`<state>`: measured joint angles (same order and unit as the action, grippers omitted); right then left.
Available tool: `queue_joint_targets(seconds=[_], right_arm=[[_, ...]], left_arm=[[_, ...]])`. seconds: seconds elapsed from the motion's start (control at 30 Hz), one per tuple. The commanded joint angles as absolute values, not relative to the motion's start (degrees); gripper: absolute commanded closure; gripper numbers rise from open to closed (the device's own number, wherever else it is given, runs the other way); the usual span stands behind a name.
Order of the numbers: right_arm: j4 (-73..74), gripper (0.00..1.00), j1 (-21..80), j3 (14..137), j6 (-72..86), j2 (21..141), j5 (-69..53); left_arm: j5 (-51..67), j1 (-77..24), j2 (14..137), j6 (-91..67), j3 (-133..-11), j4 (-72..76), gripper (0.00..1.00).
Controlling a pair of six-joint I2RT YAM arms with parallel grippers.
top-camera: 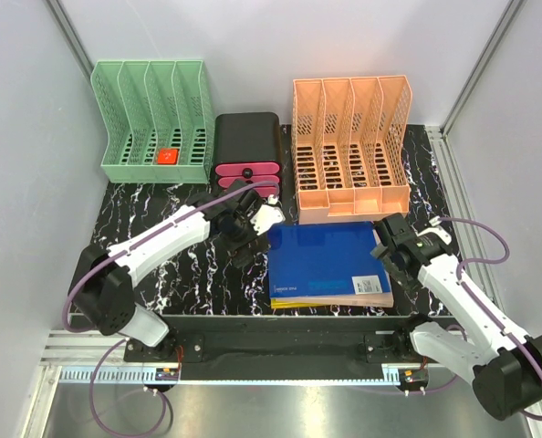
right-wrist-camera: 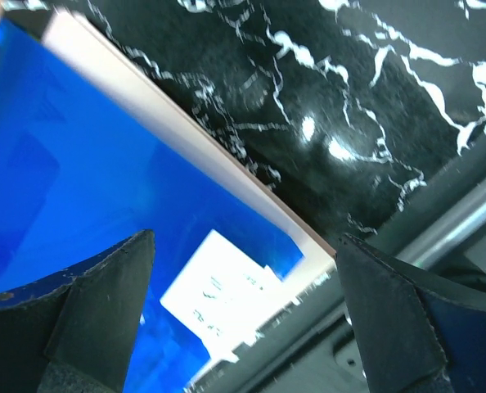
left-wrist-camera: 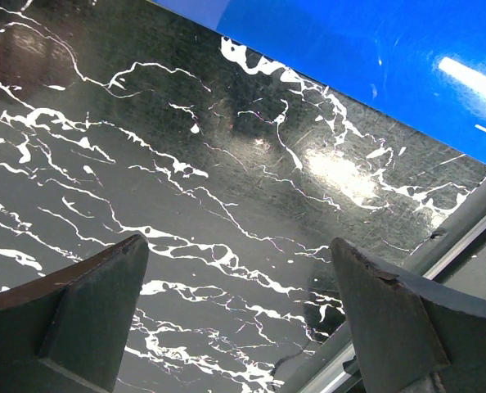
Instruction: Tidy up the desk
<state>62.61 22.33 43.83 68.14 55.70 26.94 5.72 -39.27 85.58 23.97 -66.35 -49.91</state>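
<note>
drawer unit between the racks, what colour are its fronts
Pink, on the small black drawer unit; best in top external view.

Blue book's label print is unreadable.

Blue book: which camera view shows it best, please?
The top external view: nearly the whole blue book shows there, lying flat on the desk before the orange file rack. The left wrist view catches only a strip of its cover; the right wrist view shows one corner, blurred, with a white label.
</note>
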Motion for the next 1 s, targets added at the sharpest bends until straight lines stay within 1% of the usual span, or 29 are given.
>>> queue_joint_targets(seconds=[0.0,0.17,0.3,0.4,0.57,0.77,0.97], right_arm=[[56.0,0.0,21.4,42.7,70.2,57.3,33.9],[51.1,0.0,19.9,40.9,72.8,62.2,36.2],[40.7,0.0,19.1,35.4,73.9,63.5,34.5],[35.7,0.0,18.9,33.7,74.3,65.2,34.1],[32.4,0.0,18.9,34.5,73.6,71.4,33.0],[31.4,0.0,18.8,37.1,71.4,77.0,25.3],[30.0,0.0,18.8,36.4,69.9,79.0,12.6]], left_arm=[[4.3,-39.5,82.3,24.3,-68.5,-49.3,0.01],[4.1,-38.8,81.6,24.9,-67.9,-49.3,0.01],[4.1,-37.9,81.2,25.3,-67.7,-49.4,0.01],[4.3,-36.8,81.1,25.8,-67.6,-49.3,0.01],[4.7,-35.5,80.8,26.5,-67.6,-49.4,0.01],[4.6,-34.8,80.8,26.9,-67.5,-49.4,0.01],[3.1,-33.8,80.4,28.6,-69.4,-49.7,0.01]])
